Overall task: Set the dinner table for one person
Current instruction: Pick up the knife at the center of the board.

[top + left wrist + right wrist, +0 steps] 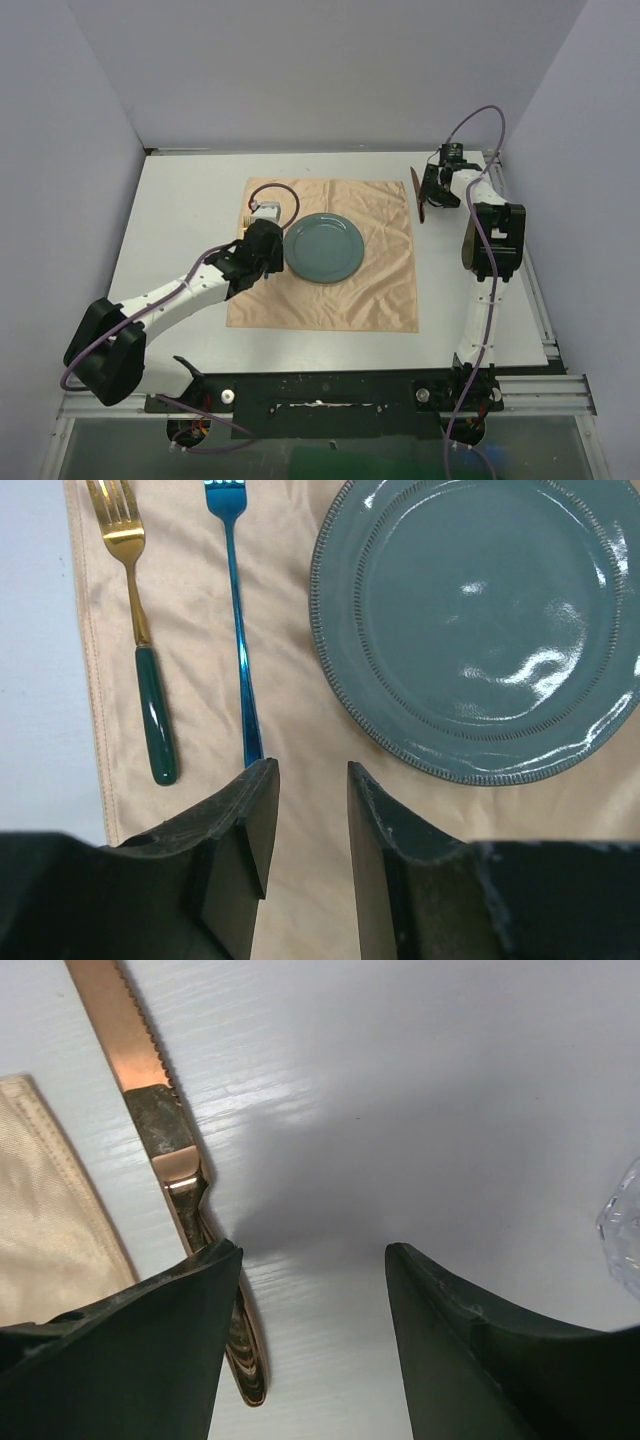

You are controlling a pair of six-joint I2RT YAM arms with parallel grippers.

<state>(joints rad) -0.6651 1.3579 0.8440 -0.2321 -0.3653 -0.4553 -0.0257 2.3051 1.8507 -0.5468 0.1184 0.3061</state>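
- The dinner table fills the top view, white, with rails along its near and right edges. A peach cloth lies on its middle.
- The left gripper hovers over the cloth's left part, just beside the plate. Its fingers stand apart with nothing between them, so it is released.
- In the left wrist view, a gold fork with a green handle lies near the cloth's hem, its tines cut off by the top edge.
- A blue fork lies parallel beside it. Its tines are cropped too, and its handle end is hidden under one finger. From above, the arm covers almost all of both forks.
- A teal plate sits on the cloth, its right rim cut off in the wrist view.
- A copper knife lies on bare table just off the cloth's right edge. Its blade tip runs out of frame and part of its handle passes under one finger; whether they touch cannot be told.
- The right gripper hangs low over the table, jaws wide, gripping nothing.
- A clear glassy thing shows at the right wrist picture's right edge, too cropped to name.
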